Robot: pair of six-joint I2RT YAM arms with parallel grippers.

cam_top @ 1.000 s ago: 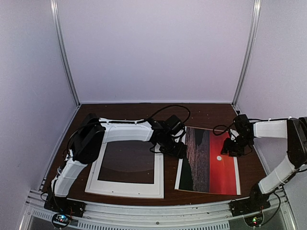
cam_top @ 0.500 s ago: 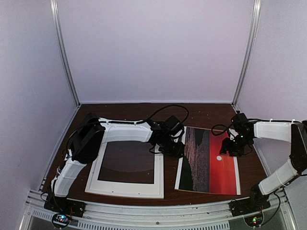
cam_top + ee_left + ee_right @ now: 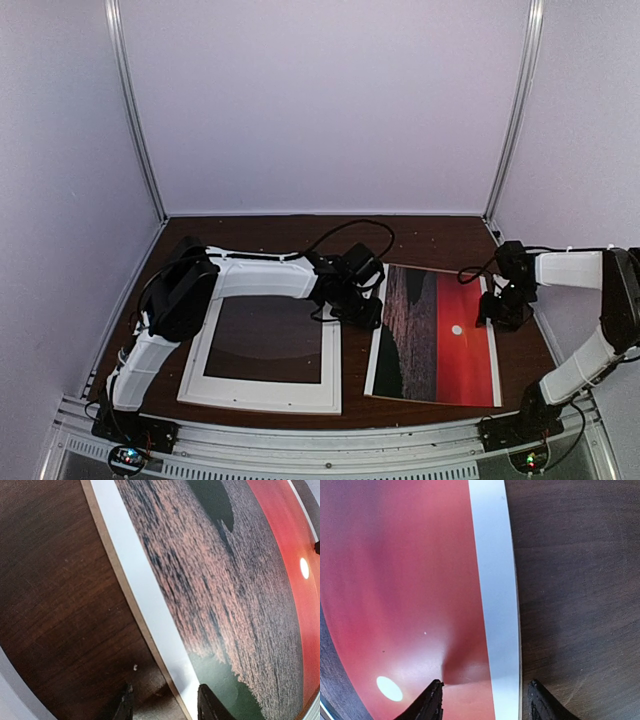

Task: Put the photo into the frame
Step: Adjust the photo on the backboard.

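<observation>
The photo [image 3: 435,340], a red sunset with a small white sun over dark water, lies flat and face up on the right half of the brown table. The white frame [image 3: 262,394] lies flat to its left, the table showing through its opening. My left gripper [image 3: 372,318] is low over the photo's left edge about midway along it. In the left wrist view the open left gripper [image 3: 166,707] has one finger over the table and one over the photo [image 3: 225,595]. My right gripper [image 3: 497,318] is open too. In the right wrist view the right gripper [image 3: 485,702] straddles the white right border of the photo [image 3: 395,580].
A narrow strip of bare table [image 3: 352,360] separates the frame from the photo. White enclosure walls [image 3: 320,110] close off the back and sides. Black cables [image 3: 345,232] loop over the table behind the left arm. A metal rail [image 3: 320,440] runs along the near edge.
My right gripper has shifted right, from over the red sky to the photo's right edge. The left gripper's jaws have narrowed at the left edge. Photo and frame have not moved.
</observation>
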